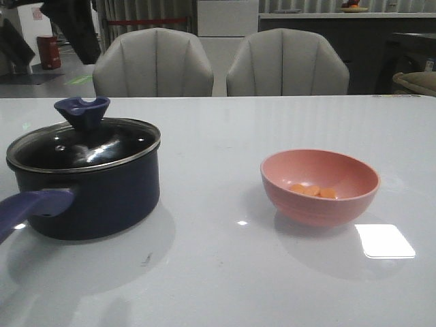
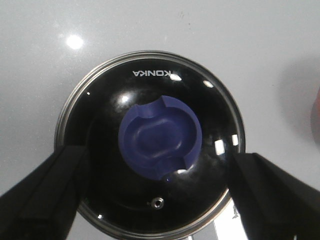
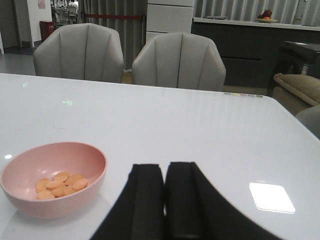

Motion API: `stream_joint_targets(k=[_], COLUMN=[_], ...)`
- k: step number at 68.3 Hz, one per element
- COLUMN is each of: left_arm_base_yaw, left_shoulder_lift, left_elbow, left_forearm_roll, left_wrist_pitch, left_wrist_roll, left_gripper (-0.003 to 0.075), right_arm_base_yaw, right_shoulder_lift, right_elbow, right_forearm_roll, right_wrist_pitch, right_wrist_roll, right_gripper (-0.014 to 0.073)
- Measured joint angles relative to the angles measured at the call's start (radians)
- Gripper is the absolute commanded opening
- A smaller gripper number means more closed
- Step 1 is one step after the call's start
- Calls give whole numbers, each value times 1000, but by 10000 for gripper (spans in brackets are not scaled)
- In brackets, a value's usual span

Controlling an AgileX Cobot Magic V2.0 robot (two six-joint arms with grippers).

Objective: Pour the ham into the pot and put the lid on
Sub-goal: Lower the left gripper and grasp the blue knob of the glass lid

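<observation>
The dark navy pot (image 1: 102, 197) stands at the table's left with its blue-purple handle (image 1: 30, 206) pointing toward the front. The glass lid (image 1: 85, 148) with its blue notched knob (image 1: 82, 112) sits on the pot. The left wrist view looks straight down on the lid (image 2: 145, 80) and knob (image 2: 161, 136). My left gripper (image 2: 157, 165) is open above it, one finger on each side of the lid, holding nothing. The ham (image 1: 313, 191) lies in the pink bowl (image 1: 320, 187) at the right. My right gripper (image 3: 165, 170) is nearly shut, to the right of the bowl (image 3: 52, 182) and ham (image 3: 60, 185).
The white table (image 1: 225, 272) shows a bright light reflection (image 1: 385, 240) in front of the bowl. Two grey chairs (image 1: 153, 65) stand behind the table's far edge. Only my left arm shows in the front view.
</observation>
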Motion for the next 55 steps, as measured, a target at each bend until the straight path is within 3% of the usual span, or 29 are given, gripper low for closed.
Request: stream_joint_targets(k=[46,55], left_arm_base_yaw=[0,0], left_shoulder_lift=[225,236], left_elbow=[-159,-167], left_forearm_roll=[17,12], left_wrist_pitch=[108,111], left_wrist_roll=[-75,-77], left_gripper=[615,530], right_arm_base_yaw=[0,0], right_shoulder_lift=[0,0], right_elbow=[0,0], right_forearm_roll=[0,0], right_wrist_pitch=[0,0], right_wrist_roll=[0,0], right_gripper=[153,153])
